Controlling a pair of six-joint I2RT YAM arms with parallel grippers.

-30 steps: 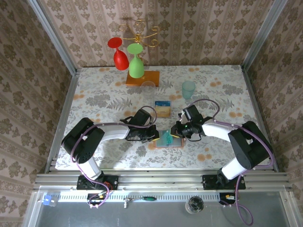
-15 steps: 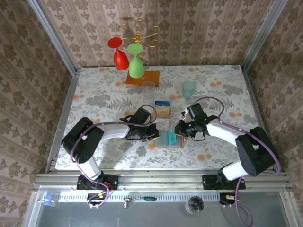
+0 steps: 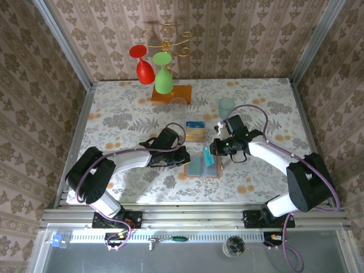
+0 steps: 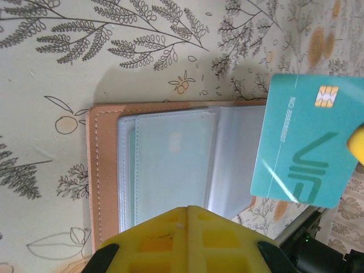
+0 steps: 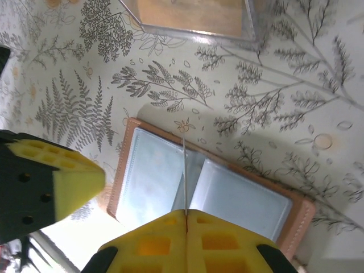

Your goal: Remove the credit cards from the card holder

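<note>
The card holder (image 3: 197, 169) lies open on the table, salmon-brown rim and grey-blue pockets up (image 4: 165, 165) (image 5: 153, 170). My left gripper (image 3: 185, 158) is shut, its tip (image 4: 188, 209) raised above the holder's left edge with nothing between the fingers. My right gripper (image 3: 215, 152) is shut on a teal credit card (image 3: 209, 156), held above the holder's right half and clear of the pockets. The left wrist view shows that card's face (image 4: 307, 145); it is edge-on (image 5: 185, 176) above my right gripper's tips (image 5: 186, 213). More tan-orange credit cards with a blue strip (image 3: 195, 130) lie stacked behind the holder.
A glass rack on an orange wooden base (image 3: 171, 94) holds a red glass (image 3: 144, 67) and a green glass (image 3: 164, 77) at the back. A clear cup (image 3: 179, 104) and a pale teal cup (image 3: 226, 107) stand nearby. Walls close in on both sides.
My right gripper has risen and drawn back toward the far side with the teal card, pulling it out of the holder. The left gripper rose a little off the holder.
</note>
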